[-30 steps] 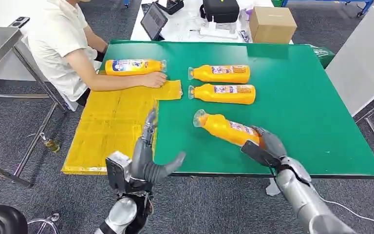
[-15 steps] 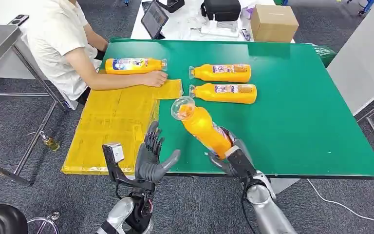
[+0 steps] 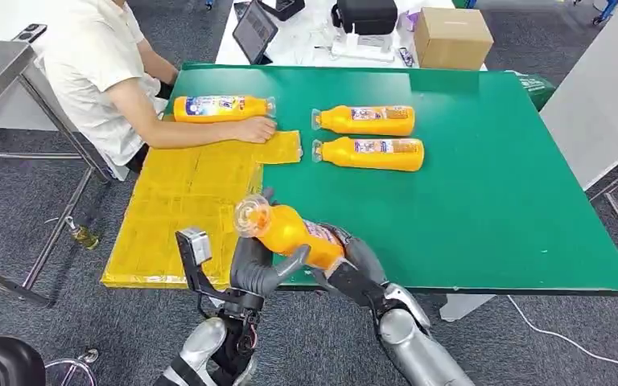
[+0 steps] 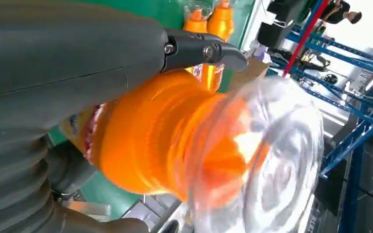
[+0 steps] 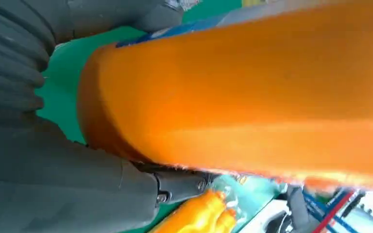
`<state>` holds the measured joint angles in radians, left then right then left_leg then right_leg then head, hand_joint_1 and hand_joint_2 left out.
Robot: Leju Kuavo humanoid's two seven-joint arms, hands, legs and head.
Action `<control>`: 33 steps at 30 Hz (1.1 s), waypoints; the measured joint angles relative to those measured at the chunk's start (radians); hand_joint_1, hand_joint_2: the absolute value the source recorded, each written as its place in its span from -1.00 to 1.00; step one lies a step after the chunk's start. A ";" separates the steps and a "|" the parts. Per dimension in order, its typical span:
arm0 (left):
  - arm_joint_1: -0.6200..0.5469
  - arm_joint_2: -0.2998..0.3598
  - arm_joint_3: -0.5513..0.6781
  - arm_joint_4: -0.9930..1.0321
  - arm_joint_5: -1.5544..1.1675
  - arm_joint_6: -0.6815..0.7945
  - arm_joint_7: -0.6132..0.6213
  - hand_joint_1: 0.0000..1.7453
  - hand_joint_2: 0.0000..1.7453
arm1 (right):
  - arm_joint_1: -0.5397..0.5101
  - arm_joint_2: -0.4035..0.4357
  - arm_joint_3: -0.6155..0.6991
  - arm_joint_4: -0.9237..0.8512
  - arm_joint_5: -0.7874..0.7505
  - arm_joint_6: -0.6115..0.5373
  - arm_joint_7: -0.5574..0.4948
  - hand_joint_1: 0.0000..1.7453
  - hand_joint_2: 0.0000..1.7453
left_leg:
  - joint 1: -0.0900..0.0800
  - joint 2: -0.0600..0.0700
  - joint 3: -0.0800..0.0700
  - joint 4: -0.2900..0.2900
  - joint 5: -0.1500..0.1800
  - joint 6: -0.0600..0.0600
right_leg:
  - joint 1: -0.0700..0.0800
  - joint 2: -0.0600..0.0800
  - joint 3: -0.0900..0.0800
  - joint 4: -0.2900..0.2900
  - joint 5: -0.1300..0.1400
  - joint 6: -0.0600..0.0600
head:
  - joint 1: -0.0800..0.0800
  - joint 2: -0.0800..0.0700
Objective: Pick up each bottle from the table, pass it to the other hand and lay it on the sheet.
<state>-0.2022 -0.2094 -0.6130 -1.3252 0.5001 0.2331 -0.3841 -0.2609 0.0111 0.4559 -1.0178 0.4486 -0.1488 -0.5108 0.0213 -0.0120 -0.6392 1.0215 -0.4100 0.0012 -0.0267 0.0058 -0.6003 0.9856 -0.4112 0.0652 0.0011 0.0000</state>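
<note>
I have the orange bottle [image 3: 291, 231] off the surface [image 3: 499, 201], in the air over its near edge, beside the yellow sheet [image 3: 179, 211]. It is a smooth orange body with a printed label and a clear, ribbed cap, and the cap end points toward the sheet. My right hand [image 3: 352, 261] grips the base end, fingers [image 5: 175, 187] wrapped round the body. My left hand [image 3: 254, 269] is up under the neck with its thumb against the bottle, but I cannot tell whether its fingers [image 4: 201, 48] have closed on it.

Two more orange bottles [image 3: 366, 121] [image 3: 370, 153] lie side by side further in on the surface, caps toward the sheet, and a fourth bottle [image 3: 221, 108] lies by the far left corner. A person's hand [image 3: 256, 129] rests on the far edge of the sheet, just beside that fourth one.

The left wrist view gives me the clear cap [image 4: 267, 160] up close, blurred, with the neck flaring out from the orange body. The right wrist view gives me the plain orange flank [image 5: 252, 102] and a strip of the label's edge.
</note>
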 measured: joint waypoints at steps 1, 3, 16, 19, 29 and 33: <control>-0.001 0.000 0.000 0.000 0.000 0.000 0.000 -1.00 1.00 | -0.004 0.000 0.007 0.005 0.000 0.000 0.001 1.00 1.00 | 0.000 0.000 0.000 0.000 0.000 0.000 | 0.000 0.000 0.000 0.000 0.000 0.000 | 0.000 0.000; -0.003 0.000 0.000 0.000 0.000 -0.001 0.001 -1.00 1.00 | -0.011 0.000 0.020 0.015 0.010 -0.004 0.007 1.00 1.00 | 0.000 -0.001 0.000 0.000 0.000 0.000 | 0.000 0.000 0.000 0.000 0.000 0.000 | 0.000 0.000; -0.060 -0.006 0.007 0.089 -0.034 0.019 0.043 -0.06 1.00 | -0.034 0.012 0.112 0.011 0.034 -0.071 0.054 1.00 1.00 | 0.000 -0.002 -0.001 0.000 0.000 0.000 | 0.000 0.000 0.000 0.000 0.000 0.000 | 0.000 0.000; -0.074 -0.009 0.007 0.103 -0.044 0.016 0.034 1.00 1.00 | -0.023 0.012 0.112 -0.012 0.001 -0.058 0.054 1.00 1.00 | 0.000 -0.002 -0.002 0.000 0.000 0.000 | 0.000 -0.001 0.000 0.000 0.000 0.000 | 0.000 0.000; -0.091 -0.014 0.013 0.116 -0.052 -0.005 0.009 1.00 1.00 | -0.011 0.006 0.126 -0.064 -0.041 -0.032 0.054 -0.30 1.00 | 0.000 -0.002 -0.002 0.000 0.000 0.000 | 0.000 -0.001 -0.001 0.000 0.000 0.000 | 0.000 0.000; -0.092 -0.014 0.020 0.111 -0.047 -0.024 0.000 1.00 1.00 | -0.006 0.005 0.129 -0.068 -0.057 -0.022 0.051 -1.00 1.00 | 0.000 -0.002 -0.002 0.000 0.000 0.000 | 0.000 -0.001 -0.001 0.000 0.000 0.000 | 0.000 0.000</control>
<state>-0.2938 -0.2239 -0.5928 -1.2142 0.4536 0.2087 -0.3845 -0.2671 0.0164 0.5848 -1.0857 0.3918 -0.1712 -0.4593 0.0212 -0.0143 -0.6411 1.0215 -0.4097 0.0011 -0.0266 0.0052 -0.6010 0.9858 -0.4111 0.0652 0.0011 0.0000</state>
